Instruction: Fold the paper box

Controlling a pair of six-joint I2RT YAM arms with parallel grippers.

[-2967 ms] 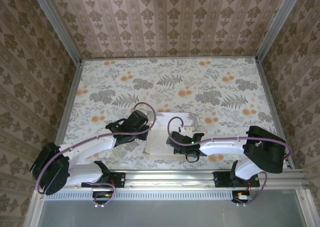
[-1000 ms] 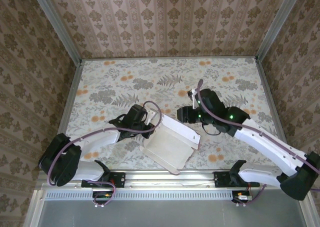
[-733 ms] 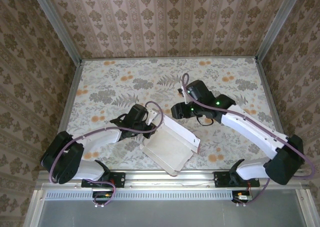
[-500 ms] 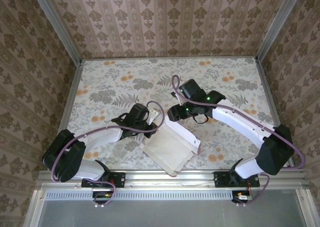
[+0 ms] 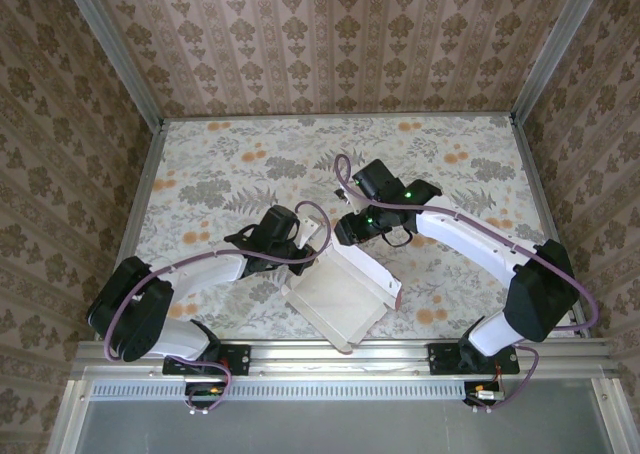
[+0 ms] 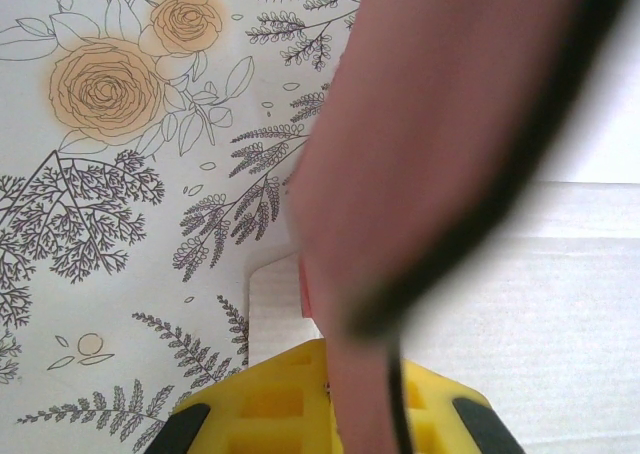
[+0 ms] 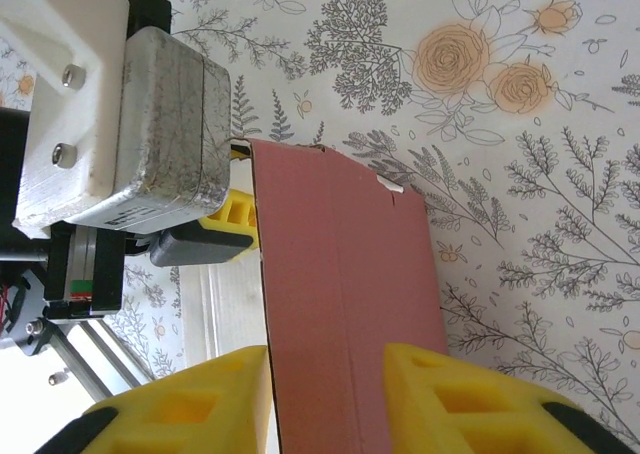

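Pinching the pink cardboard paper box [image 5: 335, 296] at 10 o'clock, the left tool [image 5: 307, 244] is clamped tight; the right tool [image 5: 340, 234] straddles its 12 o'clock flap, jaws apart.

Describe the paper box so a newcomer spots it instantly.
Start at the floral table, then go to the middle of its near edge. The paper box lies there askew: a whitish tray with pink outer faces, plain against the flower print around it.

A floral-print counter [image 5: 450, 144] is walled by damask-patterned panels [image 5: 330, 44]; a metal rail [image 5: 340, 357] lines its near edge.
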